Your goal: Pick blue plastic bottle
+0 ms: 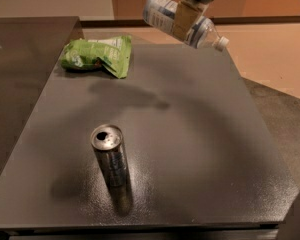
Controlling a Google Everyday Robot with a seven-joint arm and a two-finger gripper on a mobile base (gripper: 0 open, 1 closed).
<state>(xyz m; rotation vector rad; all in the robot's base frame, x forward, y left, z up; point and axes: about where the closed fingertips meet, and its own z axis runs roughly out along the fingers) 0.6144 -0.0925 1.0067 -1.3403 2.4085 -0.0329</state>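
The blue plastic bottle point(161, 12) is clear with a pale blue-and-white label and a white cap at its right end. It hangs tilted in the air above the table's far edge. My gripper point(186, 17) is at the top of the view, shut on the bottle's middle, with one tan finger point(185, 15) across its front. The arm goes up out of view.
A silver drink can point(110, 158) stands upright near the front of the dark grey table point(200, 134). A green snack bag point(96, 54) lies at the table's far left. A darker counter point(20, 59) adjoins on the left. A tan surface point(270, 54) lies beyond.
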